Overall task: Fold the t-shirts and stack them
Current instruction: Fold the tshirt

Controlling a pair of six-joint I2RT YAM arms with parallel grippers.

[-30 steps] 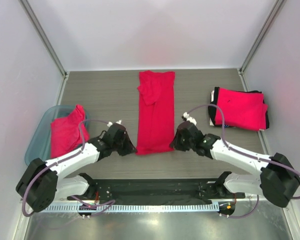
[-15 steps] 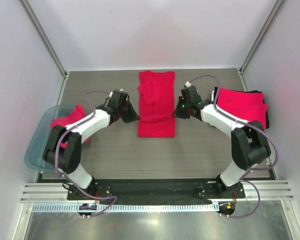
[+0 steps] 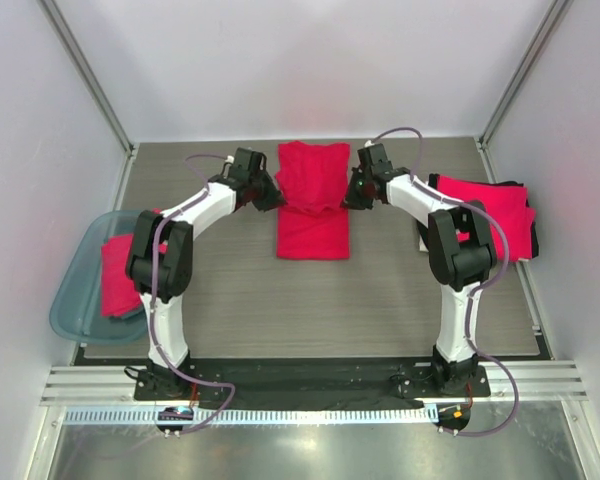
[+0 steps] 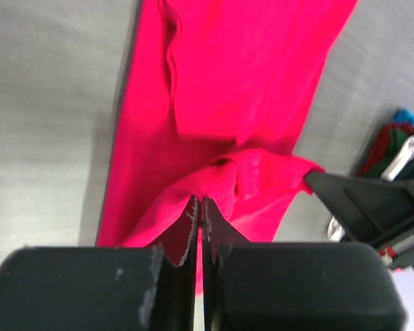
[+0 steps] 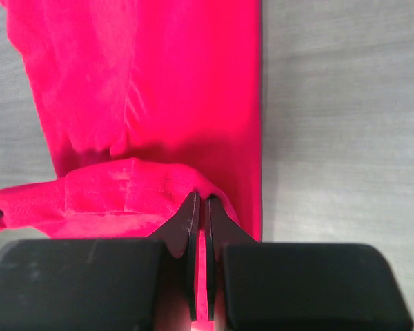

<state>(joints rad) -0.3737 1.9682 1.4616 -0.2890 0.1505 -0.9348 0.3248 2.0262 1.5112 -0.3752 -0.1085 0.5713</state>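
A red t-shirt (image 3: 313, 205) lies in a long strip at the table's middle back, its near end lifted and carried over its far half. My left gripper (image 3: 271, 197) is shut on the shirt's hem at the left (image 4: 214, 181). My right gripper (image 3: 351, 196) is shut on the hem at the right (image 5: 152, 189). Both hold the raised hem above the lower layer of cloth. In the left wrist view the right gripper's fingers (image 4: 359, 200) show across the fold.
A stack of folded shirts, red on top (image 3: 480, 215), lies at the right. A blue-grey tub (image 3: 80, 285) at the left holds another red shirt (image 3: 120, 275). Grey walls close the back and sides.
Both grippers have carried the shirt's near hem from the front of the table toward the back, folding the strip over itself. The arms are now stretched far forward.
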